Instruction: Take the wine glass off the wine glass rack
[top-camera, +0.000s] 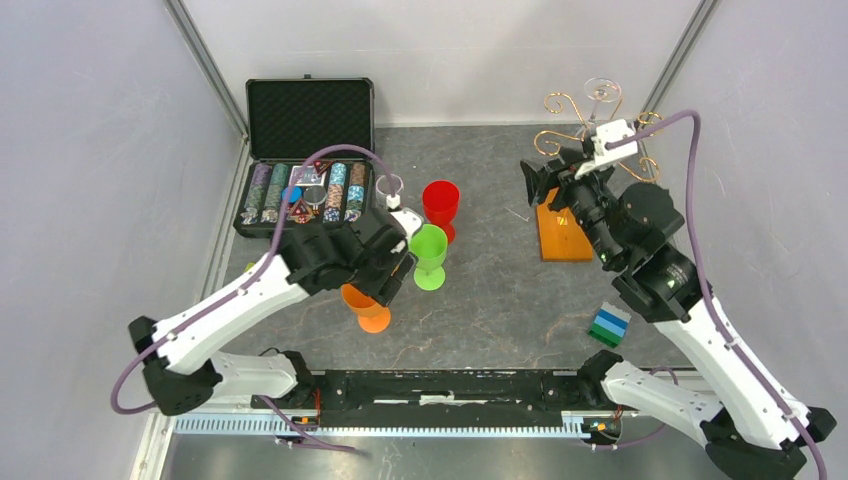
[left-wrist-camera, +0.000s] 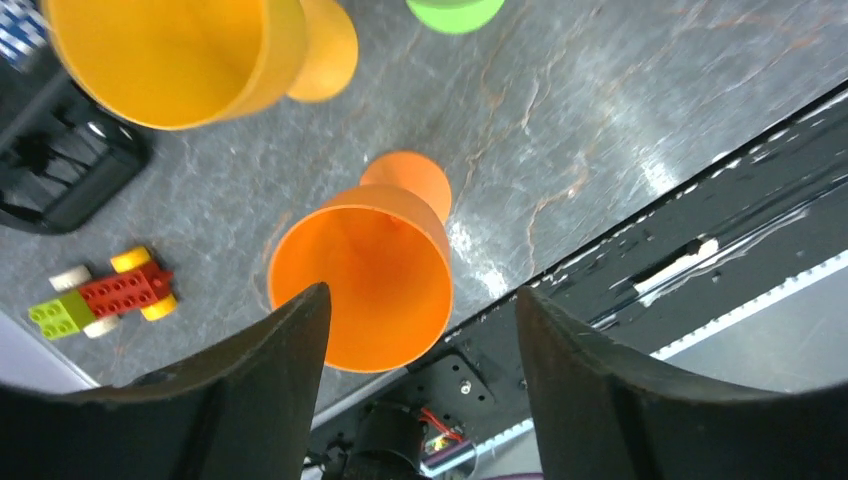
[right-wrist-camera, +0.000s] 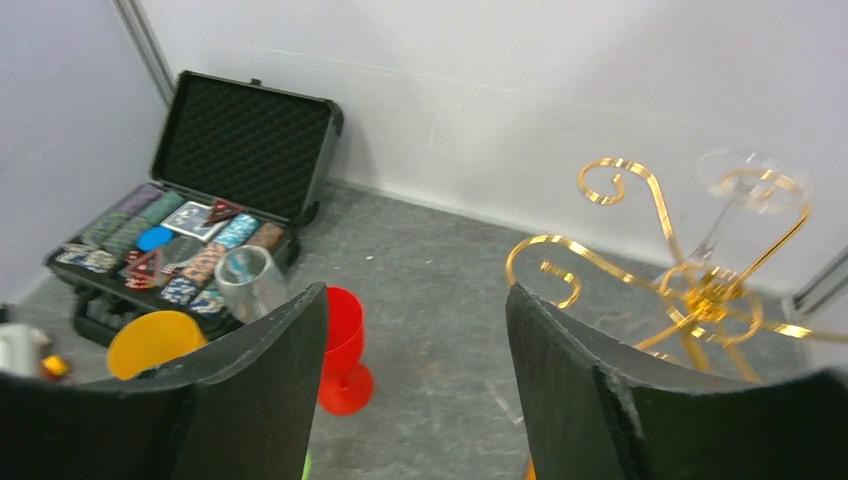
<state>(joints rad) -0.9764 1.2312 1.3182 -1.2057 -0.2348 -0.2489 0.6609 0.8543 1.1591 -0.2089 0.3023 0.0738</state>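
Right wrist view: the right claw (right-wrist-camera: 415, 295) stood with its fingers wide apart and nothing between them, aimed toward the case (right-wrist-camera: 245, 140) and the red cup (right-wrist-camera: 341, 322). The glass (right-wrist-camera: 752, 180) hung on the rack (right-wrist-camera: 700, 298), off to the claw's right and somewhat above its line, not between the fingers. Its foot lay uppermost, cradled in a gold curl. Its stem ran down and slightly leftward toward the rack's hub, so the long axis was near upright, a little tilted. The bowl could not be made out.

Top external view: the right claw (top-camera: 535, 185) hovered over the base (top-camera: 562, 235), with the glass (top-camera: 603, 90) farther back and to the right.

Left wrist view: the left claw (left-wrist-camera: 420, 300), fingers also spread, hung above an orange cup (left-wrist-camera: 360, 285), well apart from the rack.

By these positions the right arm was the nearer. It would likely need to swing rightward and rise before closing on the stem.
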